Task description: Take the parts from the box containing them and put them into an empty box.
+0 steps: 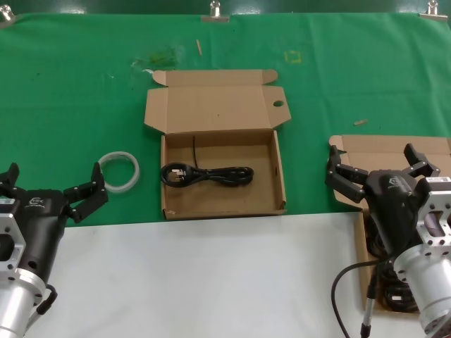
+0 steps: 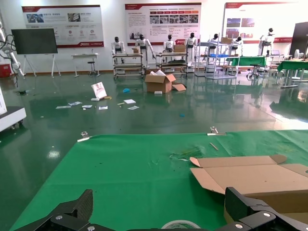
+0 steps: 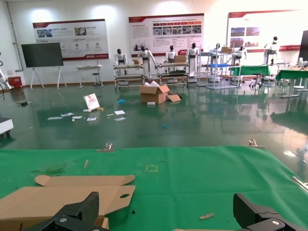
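The carton with a round hole in its lid tab (image 1: 280,176) lies open at the table's centre and holds one black looped cable (image 1: 208,174). The plain-lidded carton (image 1: 394,149) sits at the right, mostly hidden by my right arm; dark cables (image 1: 396,298) show in it near the front. My right gripper (image 1: 377,165) is open and empty above that carton. My left gripper (image 1: 51,184) is open and empty at the lower left. The holed lid also shows in the right wrist view (image 3: 57,197) and the left wrist view (image 2: 250,178).
A white plastic ring (image 1: 118,170) lies on the green cloth left of the centre carton, just ahead of my left gripper (image 2: 163,207). A small cardboard scrap (image 1: 360,122) lies just beyond the right carton. The white table front (image 1: 211,282) borders the cloth.
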`<state>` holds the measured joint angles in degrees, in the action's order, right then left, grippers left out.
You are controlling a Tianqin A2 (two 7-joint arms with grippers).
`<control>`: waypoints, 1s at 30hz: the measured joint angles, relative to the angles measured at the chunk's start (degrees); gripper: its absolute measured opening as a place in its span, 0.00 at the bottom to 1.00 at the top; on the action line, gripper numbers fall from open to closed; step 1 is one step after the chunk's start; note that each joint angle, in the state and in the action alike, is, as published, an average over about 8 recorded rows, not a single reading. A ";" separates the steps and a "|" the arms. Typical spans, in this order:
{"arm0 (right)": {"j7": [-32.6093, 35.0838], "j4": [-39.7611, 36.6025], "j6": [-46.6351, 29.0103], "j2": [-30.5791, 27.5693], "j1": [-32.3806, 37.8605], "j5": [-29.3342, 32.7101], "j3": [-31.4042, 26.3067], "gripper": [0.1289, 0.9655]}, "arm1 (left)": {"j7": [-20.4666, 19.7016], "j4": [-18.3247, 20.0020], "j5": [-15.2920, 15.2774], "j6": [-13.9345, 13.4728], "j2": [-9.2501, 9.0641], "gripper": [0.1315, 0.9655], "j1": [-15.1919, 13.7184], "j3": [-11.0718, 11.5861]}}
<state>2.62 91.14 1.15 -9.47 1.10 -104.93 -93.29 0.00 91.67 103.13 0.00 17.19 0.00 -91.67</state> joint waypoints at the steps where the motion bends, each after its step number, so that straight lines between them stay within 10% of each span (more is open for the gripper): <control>1: 0.00 0.00 0.00 0.00 0.00 0.00 0.00 1.00 | 0.00 0.00 0.00 0.00 0.00 1.00 0.00 0.00; 30: 0.00 0.00 0.00 0.00 0.00 0.00 0.00 1.00 | 0.00 0.00 0.00 0.00 0.00 1.00 0.00 0.00</control>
<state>2.63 91.14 1.15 -9.47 1.10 -104.93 -93.29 0.00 91.67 103.13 0.00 17.19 0.00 -91.67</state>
